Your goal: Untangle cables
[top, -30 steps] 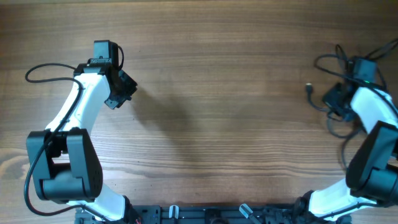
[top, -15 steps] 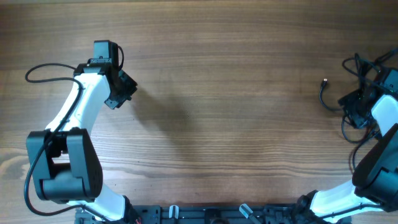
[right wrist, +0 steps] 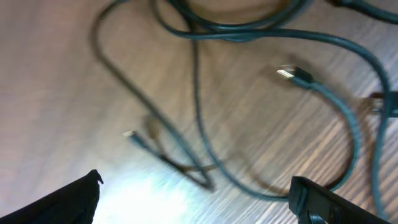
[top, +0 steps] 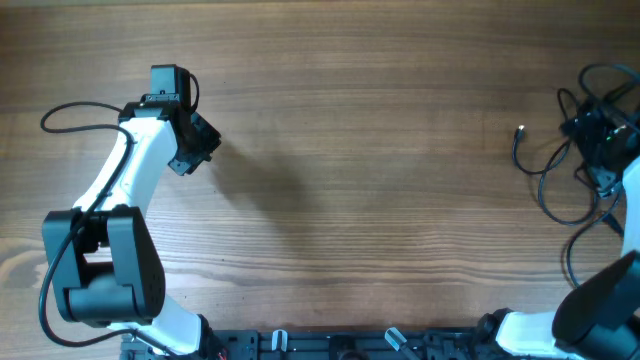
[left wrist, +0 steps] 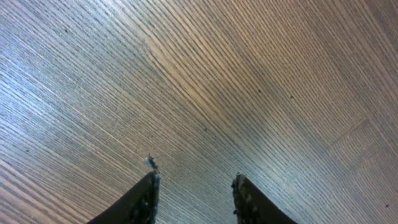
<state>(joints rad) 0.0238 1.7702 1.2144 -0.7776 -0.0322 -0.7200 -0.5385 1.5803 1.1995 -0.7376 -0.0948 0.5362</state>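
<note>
The cables lie on the counter at its far right side, as loose loops and not one tight bundle. Seen from overhead, the heap runs mostly from the far side toward the near side. One free strand reaches left of the heap, its small plug pointing to the far edge. The picture border cuts off part of the heap, and the right arm covers part of it. The right wrist view is blurred, so I cannot follow which strand crosses which. The right claw stands wide above the strands and holds nothing. The left claw, well apart over bare wood, is partly spread and empty.
</note>
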